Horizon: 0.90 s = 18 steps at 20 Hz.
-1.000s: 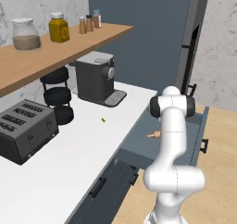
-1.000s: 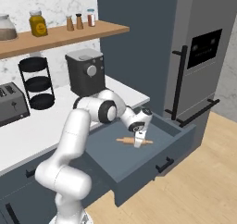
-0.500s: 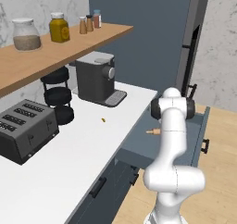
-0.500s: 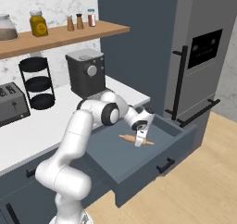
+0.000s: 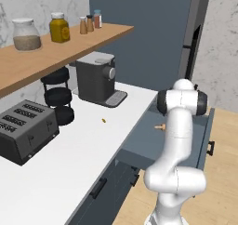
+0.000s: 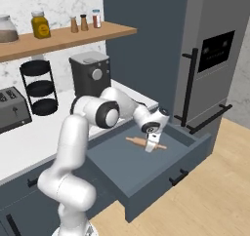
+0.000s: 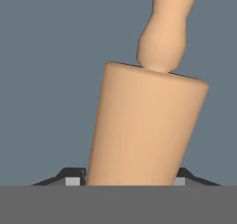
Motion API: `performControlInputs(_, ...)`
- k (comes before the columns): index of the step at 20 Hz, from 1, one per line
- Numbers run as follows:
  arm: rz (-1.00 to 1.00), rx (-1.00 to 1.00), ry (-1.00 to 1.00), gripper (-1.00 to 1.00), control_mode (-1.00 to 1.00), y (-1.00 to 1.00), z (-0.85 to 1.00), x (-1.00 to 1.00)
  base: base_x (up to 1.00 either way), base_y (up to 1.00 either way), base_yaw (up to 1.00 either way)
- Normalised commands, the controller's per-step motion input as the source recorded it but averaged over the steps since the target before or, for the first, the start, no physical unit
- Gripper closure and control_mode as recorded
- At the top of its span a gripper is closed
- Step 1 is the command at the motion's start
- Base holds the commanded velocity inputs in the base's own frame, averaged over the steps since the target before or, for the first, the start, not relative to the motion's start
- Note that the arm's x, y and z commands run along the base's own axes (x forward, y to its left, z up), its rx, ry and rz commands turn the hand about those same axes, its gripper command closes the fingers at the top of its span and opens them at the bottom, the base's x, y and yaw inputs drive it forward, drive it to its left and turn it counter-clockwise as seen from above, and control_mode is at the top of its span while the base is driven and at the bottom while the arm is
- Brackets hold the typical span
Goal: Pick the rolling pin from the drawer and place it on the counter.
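Tool: the tool (image 6: 152,143) is down in the open drawer (image 6: 146,174), jaws closed on the body of the rolling pin (image 6: 141,142).
Rolling pin: light-brown wood, thick barrel, thinner handles; held in the jaws just off the drawer floor.
Right base view: pin and tool in full.
Left base view: arm hides the grip; one handle tip (image 5: 160,126) pokes out beside it.
Hand view: barrel between the dark fingertips (image 7: 69,177).
Table: white table (image 5: 79,149), toaster (image 5: 25,131) near its left edge.
Writing: none readable.
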Motion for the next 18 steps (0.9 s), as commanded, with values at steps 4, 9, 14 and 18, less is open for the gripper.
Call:
performControlInputs(4,0.01,0.00,-0.09,1.00,-1.00,0.45,1.00,-0.60,0.00,0.00,0.00)
performControlInputs(9,0.16,0.00,0.00,1.00,-1.00,0.89,1.00,-0.26,0.00,0.00,0.00)
performControlInputs(14,0.01,-0.01,0.02,1.00,-1.00,1.00,1.00,-0.24,0.00,0.00,0.00)
performControlInputs(18,0.00,-0.01,0.07,1.00,-1.00,1.00,0.80,-0.26,0.00,0.00,0.00)
